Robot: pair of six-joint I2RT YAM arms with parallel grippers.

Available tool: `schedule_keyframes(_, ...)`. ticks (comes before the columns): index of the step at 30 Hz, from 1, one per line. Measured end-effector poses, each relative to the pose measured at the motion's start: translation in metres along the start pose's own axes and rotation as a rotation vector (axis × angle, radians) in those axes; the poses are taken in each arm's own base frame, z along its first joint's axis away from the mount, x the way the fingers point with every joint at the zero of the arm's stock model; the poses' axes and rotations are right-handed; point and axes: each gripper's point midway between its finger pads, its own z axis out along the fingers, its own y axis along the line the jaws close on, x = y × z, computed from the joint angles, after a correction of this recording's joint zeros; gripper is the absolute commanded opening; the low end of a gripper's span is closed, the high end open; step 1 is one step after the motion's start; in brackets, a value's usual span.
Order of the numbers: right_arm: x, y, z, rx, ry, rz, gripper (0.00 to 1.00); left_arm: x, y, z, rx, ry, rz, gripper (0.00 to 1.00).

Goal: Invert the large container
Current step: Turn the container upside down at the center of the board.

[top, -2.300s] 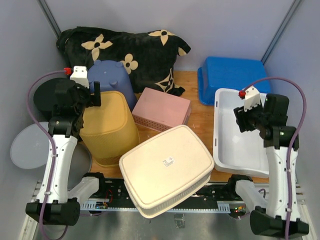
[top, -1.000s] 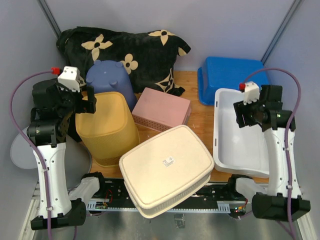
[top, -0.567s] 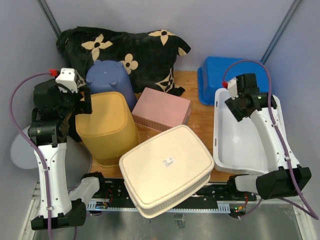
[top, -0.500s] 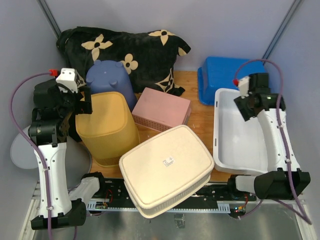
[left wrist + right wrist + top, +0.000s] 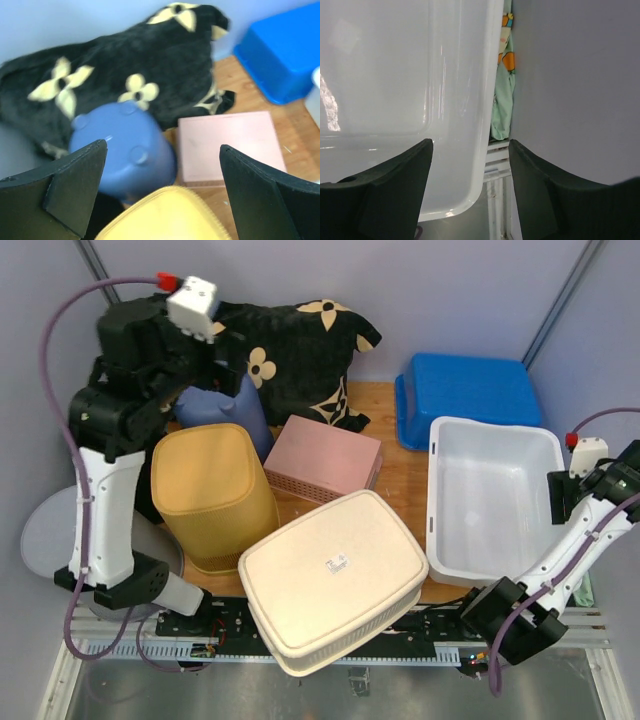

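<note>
While the right pincer [image 5: 470, 145] gapes, container [image 5: 380, 70] sits beside.

The tub [image 5: 490, 510] stands right of the overturned basket [image 5: 335, 575], with the box [image 5: 325, 455] behind the basket.

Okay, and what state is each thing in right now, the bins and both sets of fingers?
White tub: open side up, empty.
Blue bin: upside down.
Cream container: upside down, label on top.
Yellow basket: upside down.
Purple bucket: upside down.
Pink box: solid face up.
Left fingers: open, holding nothing.
Right fingers: open, holding nothing.
</note>
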Motion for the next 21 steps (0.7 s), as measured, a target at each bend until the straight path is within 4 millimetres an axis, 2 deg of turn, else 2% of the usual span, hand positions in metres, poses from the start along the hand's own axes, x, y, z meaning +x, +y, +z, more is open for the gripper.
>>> schedule_keyframes(2, 0.017, 0.004, 0.005, -0.029, 0.024, -0.002, 0.64, -0.003, -0.042, 0.017, 0.064, 0.015, 0.06, 0.99)
schedule_keyframes(4, 0.032, 0.003, 0.008, -0.039, 0.047, 0.007, 0.64, 0.003, -0.077, 0.033, 0.102, 0.053, 0.118, 0.99)
schedule_keyframes(9, 0.056, -0.01, 0.012, -0.041, 0.066, 0.033, 0.64, 0.033, -0.163, 0.084, 0.175, 0.158, 0.262, 0.99)
schedule_keyframes(10, 0.058, -0.012, 0.013, -0.047, 0.063, 0.037, 0.64, 0.035, -0.168, 0.086, 0.182, 0.161, 0.267, 0.99)
schedule_keyframes(11, 0.059, -0.013, 0.016, -0.06, 0.056, 0.037, 0.64, 0.049, -0.193, 0.095, 0.225, 0.193, 0.294, 0.99)
schedule_keyframes(15, 0.064, -0.013, 0.028, -0.138, 0.033, 0.022, 0.64, 0.075, -0.239, 0.103, 0.322, 0.252, 0.315, 0.99)
schedule_keyframes(21, 0.062, -0.003, 0.048, -0.261, 0.0, -0.017, 0.63, 0.093, -0.295, 0.099, 0.467, 0.285, 0.295, 0.99)
